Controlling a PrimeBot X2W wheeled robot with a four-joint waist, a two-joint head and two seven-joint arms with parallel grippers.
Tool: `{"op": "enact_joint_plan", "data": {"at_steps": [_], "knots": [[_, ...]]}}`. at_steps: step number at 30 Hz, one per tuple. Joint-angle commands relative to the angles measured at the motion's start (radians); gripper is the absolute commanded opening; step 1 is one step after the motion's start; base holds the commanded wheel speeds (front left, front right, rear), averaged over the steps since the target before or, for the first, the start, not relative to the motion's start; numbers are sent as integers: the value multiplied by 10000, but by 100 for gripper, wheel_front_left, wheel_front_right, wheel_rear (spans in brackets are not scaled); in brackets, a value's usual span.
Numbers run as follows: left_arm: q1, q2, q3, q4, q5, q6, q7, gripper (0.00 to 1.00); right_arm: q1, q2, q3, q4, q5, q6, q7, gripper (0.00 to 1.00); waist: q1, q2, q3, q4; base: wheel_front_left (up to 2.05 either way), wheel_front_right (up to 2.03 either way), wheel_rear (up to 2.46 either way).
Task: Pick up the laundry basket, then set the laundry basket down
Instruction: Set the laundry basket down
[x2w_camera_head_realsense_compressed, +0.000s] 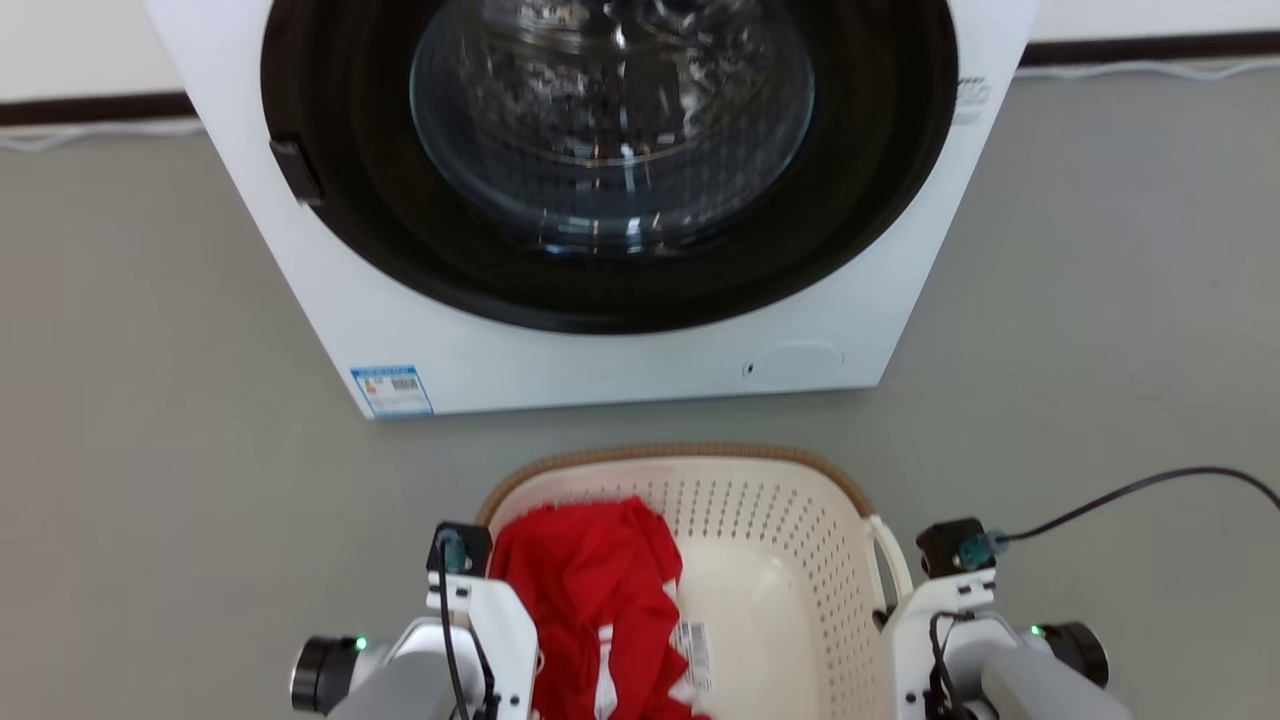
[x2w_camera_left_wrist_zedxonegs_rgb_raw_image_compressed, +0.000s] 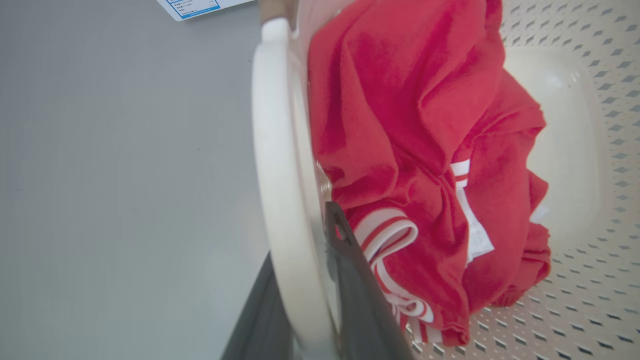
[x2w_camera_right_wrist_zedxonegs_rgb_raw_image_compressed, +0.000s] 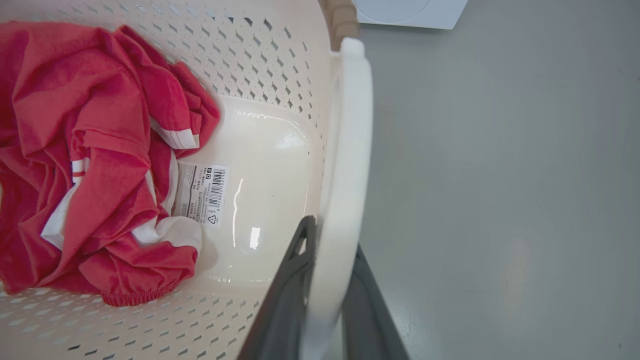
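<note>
The laundry basket (x2w_camera_head_realsense_compressed: 762, 508), cream-white and perforated with a brown rim, is on the grey floor side of the washing machine, between my two arms. A red garment (x2w_camera_head_realsense_compressed: 588, 588) with white stripes lies in its left half, beside a barcode sticker (x2w_camera_right_wrist_zedxonegs_rgb_raw_image_compressed: 202, 192) on the bottom. My left gripper (x2w_camera_left_wrist_zedxonegs_rgb_raw_image_compressed: 306, 300) is shut on the basket's left loop handle (x2w_camera_left_wrist_zedxonegs_rgb_raw_image_compressed: 278, 170), one dark finger on each side. My right gripper (x2w_camera_right_wrist_zedxonegs_rgb_raw_image_compressed: 327, 300) is shut on the right loop handle (x2w_camera_right_wrist_zedxonegs_rgb_raw_image_compressed: 346, 160) the same way. Whether the basket touches the floor I cannot tell.
A white front-loading washing machine (x2w_camera_head_realsense_compressed: 600, 375) with a round dark door (x2w_camera_head_realsense_compressed: 610, 130) stands just beyond the basket. Bare grey floor (x2w_camera_head_realsense_compressed: 150, 400) spreads to both sides. A black cable (x2w_camera_head_realsense_compressed: 1130, 490) runs from my right wrist across the floor.
</note>
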Motion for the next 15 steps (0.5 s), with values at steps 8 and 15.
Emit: {"op": "enact_joint_plan", "data": {"at_steps": [8, 15], "knots": [[-1272, 120, 201, -199, -158, 123, -596, 0, -788, 160, 97, -322, 51, 73, -728, 0, 0, -1, 1309, 208, 0, 0, 0], [-2218, 120, 160, -207, -69, 160, -1221, 0, -1375, 160, 216, -527, 270, 73, -1339, 0, 0, -1, 2688, 354, 0, 0, 0]]}}
